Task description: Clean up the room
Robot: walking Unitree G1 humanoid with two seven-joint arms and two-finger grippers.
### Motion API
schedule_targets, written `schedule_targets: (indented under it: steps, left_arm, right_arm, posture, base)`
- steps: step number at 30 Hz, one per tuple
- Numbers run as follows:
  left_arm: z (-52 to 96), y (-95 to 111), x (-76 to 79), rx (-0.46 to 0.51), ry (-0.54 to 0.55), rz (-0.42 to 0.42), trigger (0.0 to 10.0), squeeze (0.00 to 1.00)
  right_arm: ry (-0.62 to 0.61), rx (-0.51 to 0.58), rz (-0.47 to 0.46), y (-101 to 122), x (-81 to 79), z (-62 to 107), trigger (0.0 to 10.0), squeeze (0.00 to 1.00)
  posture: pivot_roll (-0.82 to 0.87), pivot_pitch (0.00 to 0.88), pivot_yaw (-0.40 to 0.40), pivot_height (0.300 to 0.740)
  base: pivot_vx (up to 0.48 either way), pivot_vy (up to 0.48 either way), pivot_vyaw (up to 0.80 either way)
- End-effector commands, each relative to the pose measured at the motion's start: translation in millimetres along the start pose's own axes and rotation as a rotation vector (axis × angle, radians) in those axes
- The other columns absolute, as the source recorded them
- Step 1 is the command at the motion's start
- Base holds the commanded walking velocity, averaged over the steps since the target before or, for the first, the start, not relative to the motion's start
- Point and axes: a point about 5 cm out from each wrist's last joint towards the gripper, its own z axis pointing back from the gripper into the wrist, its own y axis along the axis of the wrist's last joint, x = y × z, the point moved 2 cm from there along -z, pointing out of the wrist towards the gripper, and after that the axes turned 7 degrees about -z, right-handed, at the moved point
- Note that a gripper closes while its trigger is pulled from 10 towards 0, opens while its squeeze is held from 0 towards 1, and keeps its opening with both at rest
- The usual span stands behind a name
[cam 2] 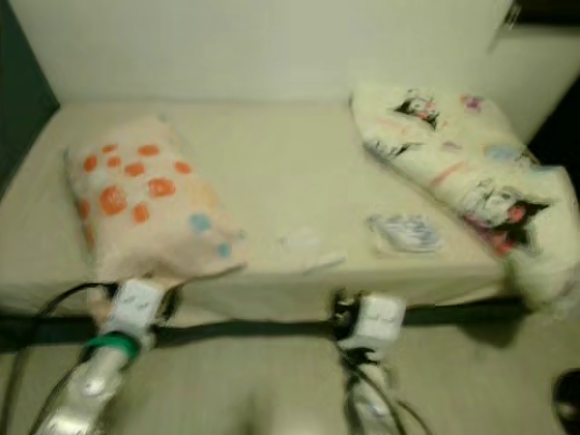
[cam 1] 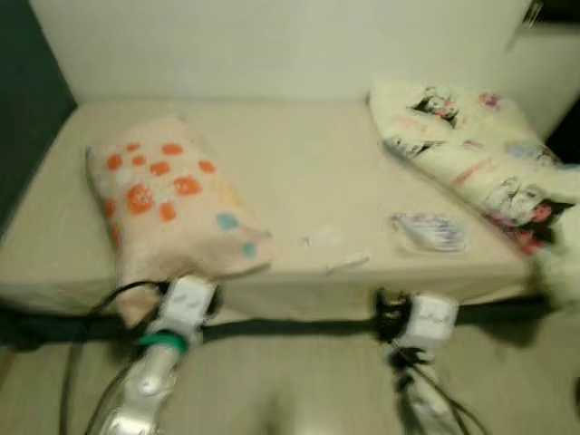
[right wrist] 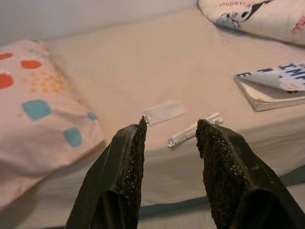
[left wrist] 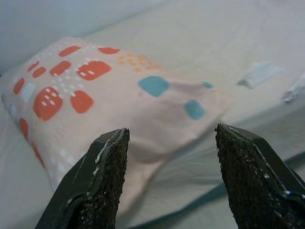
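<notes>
A pink pillow [cam 1: 163, 199] with orange and blue patches lies on the left of the beige bed [cam 1: 299, 154], its near corner hanging over the front edge. My left gripper [left wrist: 171, 143] is open just short of that corner, the pillow [left wrist: 95, 95] filling the space ahead of its fingers. My right gripper [right wrist: 170, 138] is open at the bed's front edge, facing a flat white slip [right wrist: 164, 112] and a rolled white scrap [right wrist: 193, 130]. A printed packet [cam 1: 429, 231] lies to the right of them.
A cream blanket [cam 1: 480, 154] with cartoon prints is heaped on the bed's right side and hangs over the edge. A pale wall backs the bed, and a dark panel [cam 1: 23, 118] stands at the left. The dark bed frame [cam 1: 299, 328] runs along the front.
</notes>
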Motion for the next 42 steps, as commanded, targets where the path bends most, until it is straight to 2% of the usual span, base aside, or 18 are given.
schedule_targets:
  steps: [1,20,27,34,38,42]
  left_arm:
    - [0.4,0.9,5.7,0.001,-0.018,-0.003,10.0,0.0]
    - [-1.3,0.5,7.6,0.011,-0.053,-0.039,10.0,0.0]
    - [0.0,-0.9,14.2,0.01,-0.112,-0.058,10.0,0.0]
    - [5.7,0.6,24.4,0.071,-0.227,-0.156,10.0,0.0]
    - [6.7,-3.2,23.2,0.06,-0.227,-0.164,10.0,0.0]
    - [8.6,-11.9,20.9,0.015,-0.201,-0.133,10.0,0.0]
  right_arm:
    - [-0.033,-0.016,0.002,-3.5,9.7,3.7,10.0,0.0]
    - [-0.034,-0.025,0.018,-6.3,10.0,6.6,10.0,0.0]
    - [-0.035,-0.028,0.023,-7.6,8.9,7.6,10.0,0.0]
    - [-0.035,-0.039,0.042,-10.9,9.0,8.8,10.0,0.0]
    - [-0.032,-0.045,0.047,-12.0,9.3,9.4,10.0,0.0]
    - [-0.015,-0.051,0.056,-12.9,7.3,10.0,10.0,0.0]
  posture:
    - [-0.02,0.031,0.059,0.74]
    - [-0.01,0.045,0.06,0.74]
    - [-0.01,0.051,0.064,0.74]
    - [-0.01,0.051,0.064,0.74]
    - [-0.01,0.054,0.067,0.74]
    - [-0.02,0.057,0.065,0.74]
  base:
    - [0.469,0.0,0.0]
    - [0.439,0.0,0.0]
    - [0.0,0.0,0.0]
    - [0.0,0.0,0.0]
    - [0.0,0.0,0.0]
    - [0.0,0.0,0.0]
